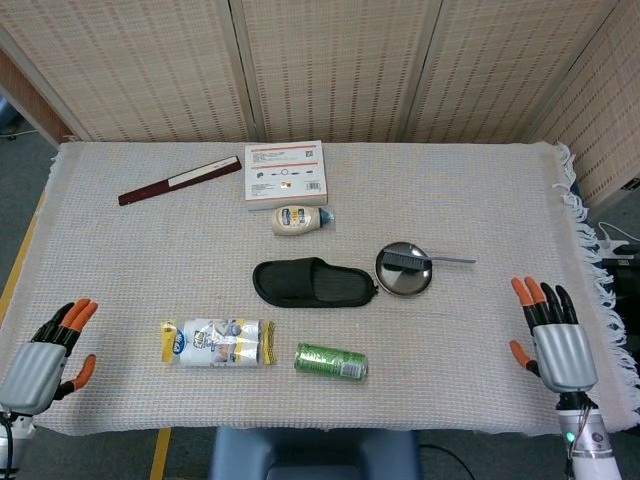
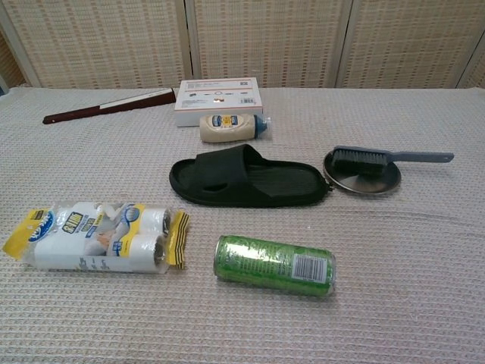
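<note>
My right hand (image 1: pixel 556 338) sits at the table's near right edge, fingers spread, holding nothing. I've got the brush (image 1: pixel 421 261) well up and to the left of it, bristle head resting in the metal dish (image 1: pixel 404 281), handle running right. My left hand (image 1: pixel 45 352), also spread and empty, is much farther off, beyond the slipper (image 1: pixel 313 283).

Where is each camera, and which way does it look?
Head view: up high, looking steeply down on the whole table; it shows the left robot hand and right robot hand, both open at the near corners.
Chest view: low at the near edge, looking across the table toward the screens; no robot hand shows.
Both see the slipper, can, brush lying on the plate, and box.
</note>
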You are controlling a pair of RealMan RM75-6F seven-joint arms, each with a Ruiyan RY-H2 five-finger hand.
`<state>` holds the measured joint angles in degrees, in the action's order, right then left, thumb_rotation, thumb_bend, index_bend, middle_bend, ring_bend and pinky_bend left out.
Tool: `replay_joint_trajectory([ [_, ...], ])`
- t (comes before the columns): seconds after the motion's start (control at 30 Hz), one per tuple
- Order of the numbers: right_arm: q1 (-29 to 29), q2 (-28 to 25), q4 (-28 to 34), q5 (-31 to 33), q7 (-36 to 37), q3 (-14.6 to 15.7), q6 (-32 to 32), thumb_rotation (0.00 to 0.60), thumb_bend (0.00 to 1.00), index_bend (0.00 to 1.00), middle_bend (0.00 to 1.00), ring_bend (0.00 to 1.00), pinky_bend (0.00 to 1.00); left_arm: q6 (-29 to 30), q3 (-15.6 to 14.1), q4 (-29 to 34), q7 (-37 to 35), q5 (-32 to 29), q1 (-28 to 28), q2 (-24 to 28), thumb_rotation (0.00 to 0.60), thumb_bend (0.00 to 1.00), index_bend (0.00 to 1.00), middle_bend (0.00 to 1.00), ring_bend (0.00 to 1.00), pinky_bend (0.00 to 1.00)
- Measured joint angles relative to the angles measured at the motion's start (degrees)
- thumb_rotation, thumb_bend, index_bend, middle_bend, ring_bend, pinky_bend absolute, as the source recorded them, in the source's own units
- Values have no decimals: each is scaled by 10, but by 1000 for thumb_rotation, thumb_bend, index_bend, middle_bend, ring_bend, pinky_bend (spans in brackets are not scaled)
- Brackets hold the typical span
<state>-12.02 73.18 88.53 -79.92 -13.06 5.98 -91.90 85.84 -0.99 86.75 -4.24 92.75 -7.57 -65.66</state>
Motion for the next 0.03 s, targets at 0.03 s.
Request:
replay_joint_trajectory([
  [0.03,1,-4,0,-5,6,0,5,600,183,0,0,0,0,5,0,1,2,3,1,0,600,457,0,0,0,184],
])
